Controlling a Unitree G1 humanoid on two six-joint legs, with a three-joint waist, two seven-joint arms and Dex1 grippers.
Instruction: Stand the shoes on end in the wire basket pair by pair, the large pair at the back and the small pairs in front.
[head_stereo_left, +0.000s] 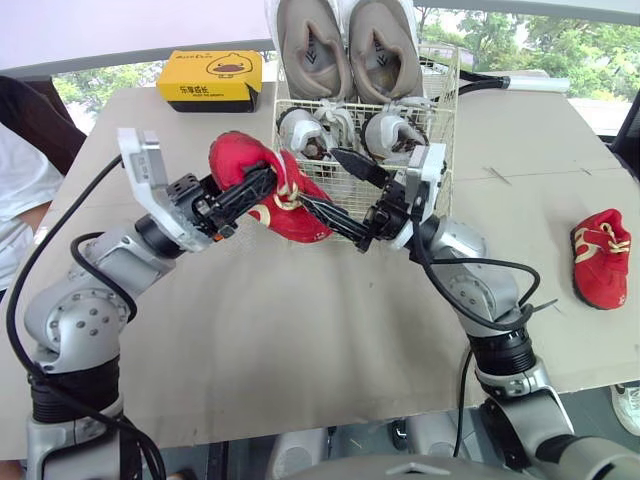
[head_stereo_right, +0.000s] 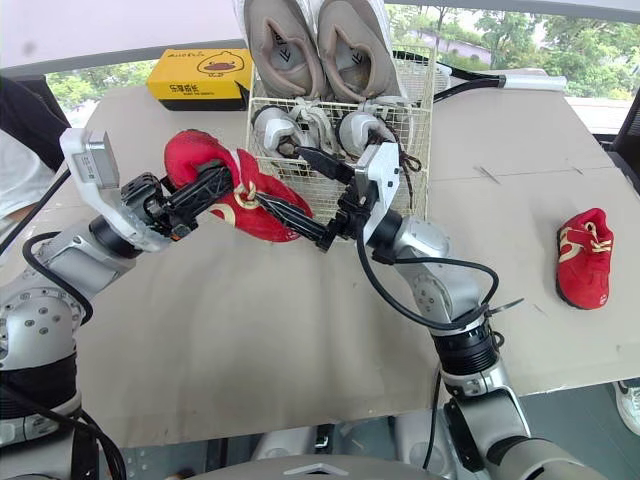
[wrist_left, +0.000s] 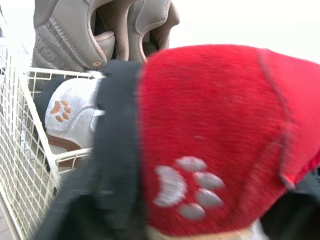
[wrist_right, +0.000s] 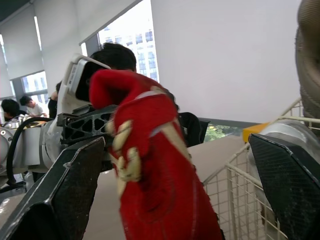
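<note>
Red shoe (head_stereo_left: 235, 155) is clamped in the left hand (head_stereo_left: 268, 182) just beside the wire basket (head_stereo_left: 440, 110), while the right hand (head_stereo_left: 318, 177) stands wide open, fingers (wrist_right: 65, 200) straddling it.

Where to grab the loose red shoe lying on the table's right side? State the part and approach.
Probably across its narrow midsection, coming from above: the loose red shoe lies alone on the table, with both long sides exposed.
</note>
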